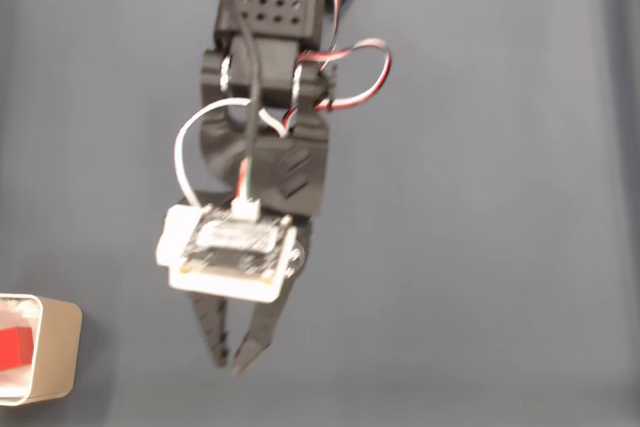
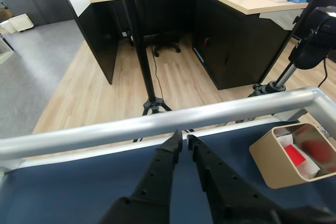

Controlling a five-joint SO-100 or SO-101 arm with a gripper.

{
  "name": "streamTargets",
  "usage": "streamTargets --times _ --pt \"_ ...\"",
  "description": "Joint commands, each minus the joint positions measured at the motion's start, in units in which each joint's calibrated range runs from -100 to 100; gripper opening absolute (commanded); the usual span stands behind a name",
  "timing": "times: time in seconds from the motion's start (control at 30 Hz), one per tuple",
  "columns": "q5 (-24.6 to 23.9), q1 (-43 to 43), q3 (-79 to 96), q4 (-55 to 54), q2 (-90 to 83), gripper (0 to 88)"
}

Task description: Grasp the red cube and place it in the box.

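The red cube [image 1: 14,347] lies inside the box [image 1: 62,349], a beige container at the lower left edge of the fixed view. The wrist view has the box [image 2: 266,159] at the right, with the red cube [image 2: 295,156] on its white floor. My gripper [image 1: 229,359] hangs over the dark mat to the right of the box, well apart from it. Its black fingers [image 2: 167,156] point at the table's far rail, tips almost touching, and my gripper [image 2: 184,140] holds nothing.
A dark blue-grey mat [image 1: 480,247] covers the table. A metal rail [image 2: 105,129] runs along the table edge ahead of the fingers. Beyond it stand a tripod [image 2: 152,100], an office chair [image 2: 161,3] and a desk [image 2: 247,30] on a wooden floor.
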Motion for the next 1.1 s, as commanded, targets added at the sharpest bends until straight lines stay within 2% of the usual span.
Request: streamTargets --times 0.0,1.07 --pt "-0.1 -1.45 7.07 -2.3 -9.93 0.0" --pt "0.73 -8.41 77.6 -9.35 -60.19 0.0"
